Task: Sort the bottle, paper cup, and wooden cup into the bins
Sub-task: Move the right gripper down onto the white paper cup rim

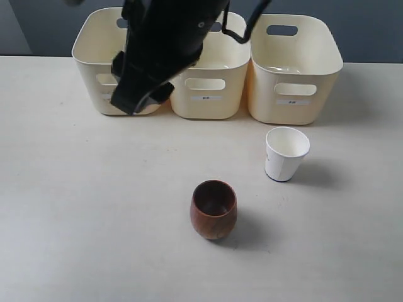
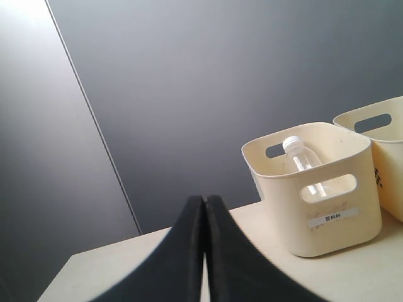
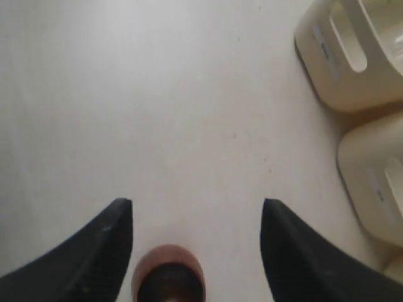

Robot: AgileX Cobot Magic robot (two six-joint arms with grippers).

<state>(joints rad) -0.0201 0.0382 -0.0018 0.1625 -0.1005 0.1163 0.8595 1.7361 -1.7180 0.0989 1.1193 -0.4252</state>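
The wooden cup [image 1: 214,209] stands upright on the table, towards the front. The white paper cup [image 1: 286,153] stands upright to its right, in front of the right-hand bin [image 1: 295,94]. The bottle [image 2: 306,167] leans inside the nearer cream bin [image 2: 315,217] of the left wrist view. My right gripper [image 3: 196,204] hangs open high over the table, and the wooden cup [image 3: 169,277] shows below, between its fingers and apart from them. In the exterior view its dark arm [image 1: 157,50] covers part of the left bin [image 1: 94,56]. My left gripper [image 2: 204,199] is shut on nothing, high above the table.
Three cream bins stand in a row at the back of the table; the middle bin [image 1: 211,94] is partly behind the arm. A dark wall rises behind them. Two bins [image 3: 352,69] lie along one side of the right wrist view.
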